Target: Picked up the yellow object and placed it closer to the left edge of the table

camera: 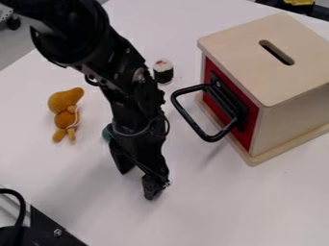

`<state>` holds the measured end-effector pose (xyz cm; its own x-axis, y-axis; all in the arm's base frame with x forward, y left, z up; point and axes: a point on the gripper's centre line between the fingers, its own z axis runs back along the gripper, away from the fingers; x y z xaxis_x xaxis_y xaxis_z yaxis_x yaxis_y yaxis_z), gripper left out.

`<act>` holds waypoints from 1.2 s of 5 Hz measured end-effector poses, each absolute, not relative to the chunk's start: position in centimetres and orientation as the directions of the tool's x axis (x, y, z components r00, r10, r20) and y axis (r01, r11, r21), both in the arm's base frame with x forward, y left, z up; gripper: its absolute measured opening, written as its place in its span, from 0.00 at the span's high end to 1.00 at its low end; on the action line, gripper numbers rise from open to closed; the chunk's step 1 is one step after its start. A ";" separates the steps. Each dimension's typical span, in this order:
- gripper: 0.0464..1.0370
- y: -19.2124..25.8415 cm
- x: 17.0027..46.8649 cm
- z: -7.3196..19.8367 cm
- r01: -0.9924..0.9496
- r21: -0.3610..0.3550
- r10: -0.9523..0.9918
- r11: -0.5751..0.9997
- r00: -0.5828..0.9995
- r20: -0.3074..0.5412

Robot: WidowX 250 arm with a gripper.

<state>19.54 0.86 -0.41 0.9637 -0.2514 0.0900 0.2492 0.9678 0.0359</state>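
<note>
A hand could pass low across the tabletop (225, 206), below the gripper (138, 178) and the wooden box (283, 120). There is also room between the yellow toy (65, 115) and the tabletop's lower left edge. The arm (122, 67) slants down from the upper left, blocking the straight way from yellow toy to box, with a partly hidden teal thing (107, 133) beside it. The box's black handle (186, 115) juts towards the arm, narrowing that gap; a small black-and-white toy (163, 72) stands nearby.
</note>
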 end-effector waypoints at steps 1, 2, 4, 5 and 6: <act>0.05 0.8 19.6 -0.3 0.247 0.034 -0.249 0.968 0.964 0.091; 0.05 0.3 18.7 0.7 0.258 -0.005 -0.257 0.966 0.963 0.077; 0.05 1.3 18.9 8.6 0.230 0.038 -0.233 0.972 0.946 0.226; 0.05 3.7 18.8 11.5 0.143 0.057 -0.153 0.988 0.956 0.249; 0.05 6.8 19.7 11.2 0.035 0.055 -0.046 0.998 0.974 0.221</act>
<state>19.67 6.78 11.15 0.9741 -0.0461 0.2213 0.0347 0.9979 0.0552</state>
